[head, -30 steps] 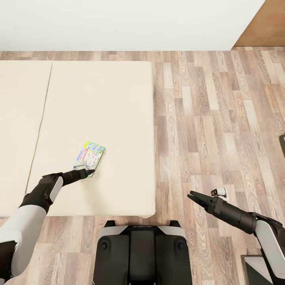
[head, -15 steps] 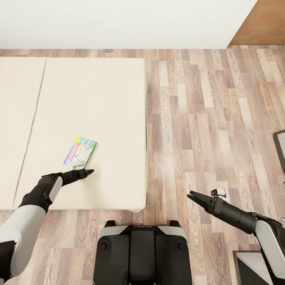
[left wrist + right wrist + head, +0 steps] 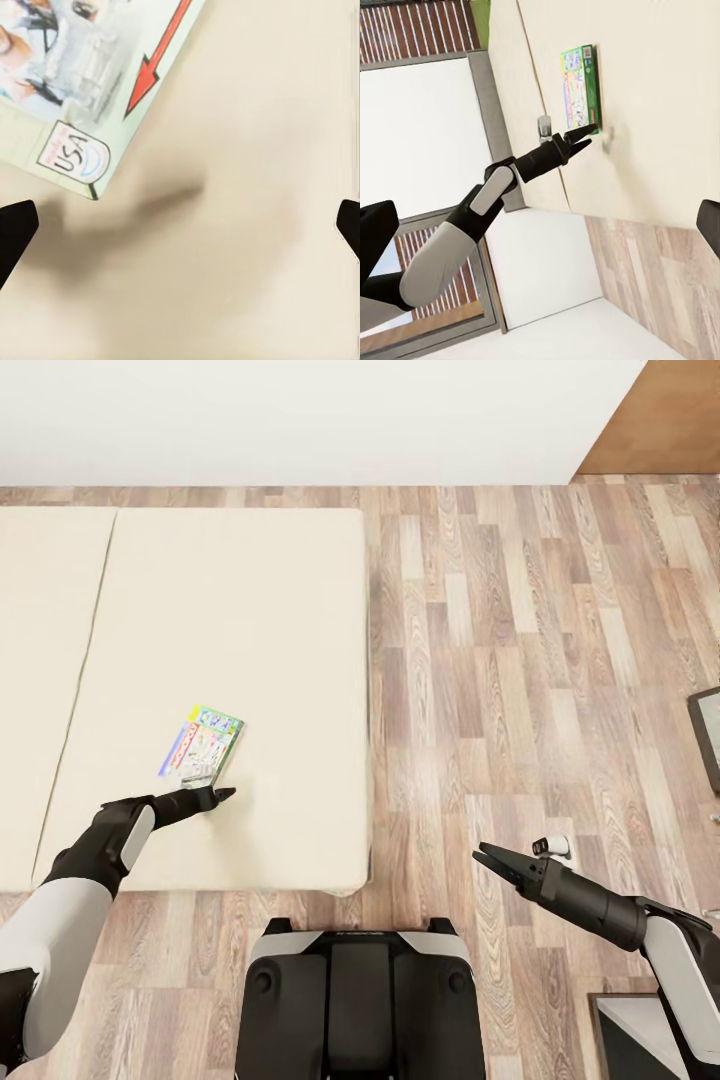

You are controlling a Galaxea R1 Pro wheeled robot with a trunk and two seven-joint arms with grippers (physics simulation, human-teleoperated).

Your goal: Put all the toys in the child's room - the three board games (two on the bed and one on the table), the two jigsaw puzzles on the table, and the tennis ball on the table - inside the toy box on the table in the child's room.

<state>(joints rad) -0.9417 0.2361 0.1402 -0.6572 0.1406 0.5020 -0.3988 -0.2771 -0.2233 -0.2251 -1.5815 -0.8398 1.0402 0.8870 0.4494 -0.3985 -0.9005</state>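
Observation:
One board game (image 3: 201, 745), a flat white-green box with a red arrow band, lies on the beige bed (image 3: 280, 620) near its front right part. My left gripper (image 3: 215, 794) hovers low over the mattress just off the box's near corner, open and holding nothing. The left wrist view shows that corner of the board game (image 3: 97, 67) ahead of the left gripper (image 3: 180, 229), whose fingertips stand wide apart. My right gripper (image 3: 490, 857) is open and empty above the wooden floor to the bed's right. From the right wrist I see the board game (image 3: 580, 90) and the left gripper (image 3: 581, 137) beside it.
Wooden floor (image 3: 520, 660) stretches right of the bed up to a white wall (image 3: 300, 410). A dark-framed object (image 3: 708, 735) sits at the right edge and a grey-topped unit (image 3: 640, 1040) at the bottom right. My base (image 3: 360, 1000) stands at the bed's front edge.
The whole picture has shifted left, so the camera moved. The left gripper tip, which overlapped the game's near edge a second ago, now sits just off its corner. The right arm is unchanged.

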